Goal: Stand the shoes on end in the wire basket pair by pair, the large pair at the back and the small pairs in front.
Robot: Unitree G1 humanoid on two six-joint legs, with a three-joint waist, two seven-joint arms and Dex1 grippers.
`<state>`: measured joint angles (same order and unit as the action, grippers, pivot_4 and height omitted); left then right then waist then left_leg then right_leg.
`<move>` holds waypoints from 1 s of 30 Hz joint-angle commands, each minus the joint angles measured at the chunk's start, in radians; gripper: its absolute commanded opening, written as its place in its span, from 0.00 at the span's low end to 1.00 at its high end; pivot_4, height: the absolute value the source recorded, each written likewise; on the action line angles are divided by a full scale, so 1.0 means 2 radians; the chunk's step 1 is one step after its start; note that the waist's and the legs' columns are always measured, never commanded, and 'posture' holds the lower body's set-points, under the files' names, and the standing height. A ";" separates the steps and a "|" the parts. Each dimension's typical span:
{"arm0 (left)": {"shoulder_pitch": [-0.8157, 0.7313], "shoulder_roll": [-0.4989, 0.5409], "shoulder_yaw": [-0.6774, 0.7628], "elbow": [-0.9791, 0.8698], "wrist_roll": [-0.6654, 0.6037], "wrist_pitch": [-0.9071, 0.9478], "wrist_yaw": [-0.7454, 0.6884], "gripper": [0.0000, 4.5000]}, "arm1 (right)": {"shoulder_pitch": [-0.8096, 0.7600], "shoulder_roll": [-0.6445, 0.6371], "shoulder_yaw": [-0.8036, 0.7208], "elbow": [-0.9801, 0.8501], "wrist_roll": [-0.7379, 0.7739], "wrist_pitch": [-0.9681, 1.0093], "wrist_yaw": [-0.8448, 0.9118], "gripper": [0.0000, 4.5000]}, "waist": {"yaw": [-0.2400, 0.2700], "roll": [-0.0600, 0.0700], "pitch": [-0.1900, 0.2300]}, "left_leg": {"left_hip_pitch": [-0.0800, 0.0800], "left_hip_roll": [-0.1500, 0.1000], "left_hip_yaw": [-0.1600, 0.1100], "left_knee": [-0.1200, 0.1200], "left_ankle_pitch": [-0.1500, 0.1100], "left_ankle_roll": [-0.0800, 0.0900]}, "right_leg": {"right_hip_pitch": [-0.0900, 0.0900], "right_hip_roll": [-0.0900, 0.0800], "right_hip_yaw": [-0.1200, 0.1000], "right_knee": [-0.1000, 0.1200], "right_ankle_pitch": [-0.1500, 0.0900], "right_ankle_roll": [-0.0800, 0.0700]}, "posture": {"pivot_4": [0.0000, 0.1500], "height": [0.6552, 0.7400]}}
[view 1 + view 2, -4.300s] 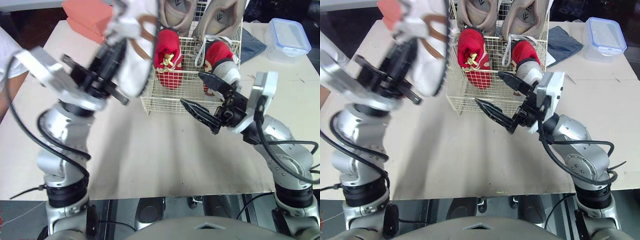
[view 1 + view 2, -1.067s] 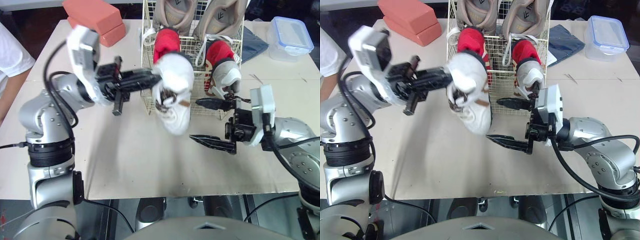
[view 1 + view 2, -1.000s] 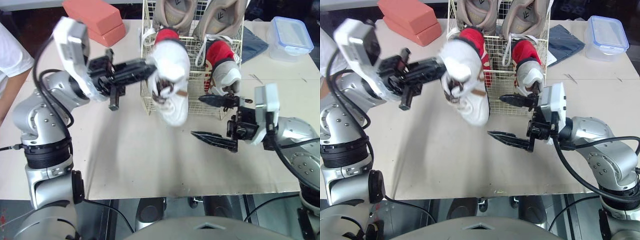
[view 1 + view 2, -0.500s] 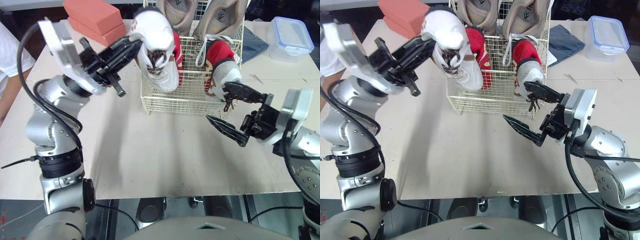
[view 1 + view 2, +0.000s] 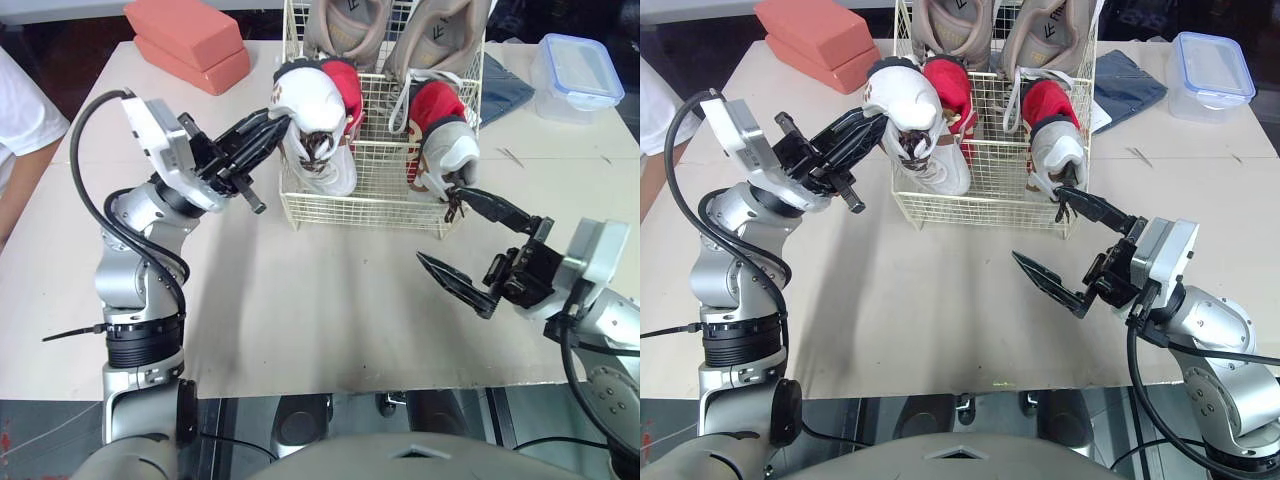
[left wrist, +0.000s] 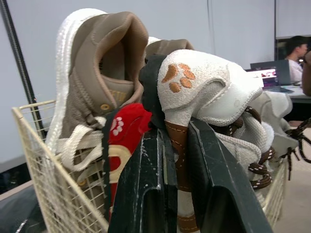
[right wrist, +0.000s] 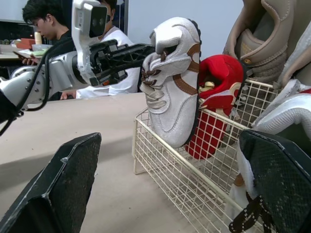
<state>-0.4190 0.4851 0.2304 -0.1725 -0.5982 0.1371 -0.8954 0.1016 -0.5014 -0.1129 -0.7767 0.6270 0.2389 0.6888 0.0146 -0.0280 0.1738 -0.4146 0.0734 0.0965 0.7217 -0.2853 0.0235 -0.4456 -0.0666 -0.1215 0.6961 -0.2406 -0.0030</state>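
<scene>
White shoe (image 5: 320, 150) dropped to wire basket (image 5: 370, 205), heel in left gripper (image 5: 278, 122).

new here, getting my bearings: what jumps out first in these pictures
A white shoe is pinched by the heel in the left fingers, toe down at the front left of the wire basket, beside a red shoe. The right fingers gape wide and empty before the basket's right corner.

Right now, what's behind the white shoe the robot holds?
A red shoe stands behind the white shoe in the left gripper, a big tan shoe further back. The red shoe's lower part is covered.
</scene>
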 commanded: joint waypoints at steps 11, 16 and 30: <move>0.041 0.001 -0.043 0.037 0.035 -0.020 -0.028 0.03 | 0.011 0.005 0.010 -0.004 -0.007 -0.033 0.003 1.00 | 0.001 0.000 0.000 | 0.000 0.000 0.000 0.000 0.000 0.000 | 0.000 0.000 0.000 0.000 0.000 0.000 | 1.00 0.36; 0.058 0.001 -0.049 0.042 0.023 0.012 -0.017 0.24 | 0.009 0.005 0.011 0.001 -0.008 -0.037 0.004 1.00 | 0.001 0.000 -0.001 | 0.000 0.000 0.000 0.000 0.000 0.000 | 0.000 0.000 0.000 0.000 0.000 0.000 | 1.00 0.36; 0.058 0.024 -0.004 -0.026 -0.021 0.030 -0.017 0.99 | 0.016 0.004 0.000 0.009 -0.003 -0.045 0.009 1.00 | 0.001 0.001 -0.002 | 0.000 0.000 -0.001 0.000 -0.001 0.002 | 0.001 -0.001 -0.001 0.000 0.000 0.000 | 1.00 0.36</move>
<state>-0.3084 0.5019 0.1664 -0.1266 -0.5785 0.1735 -0.9344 0.1231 -0.4939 -0.0870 -0.7391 0.6044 0.1737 0.7008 0.0170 -0.0261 0.1703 -0.4147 0.0734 0.0941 0.7218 -0.2876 0.0276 -0.4443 -0.0678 -0.1237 0.6961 -0.2408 -0.0028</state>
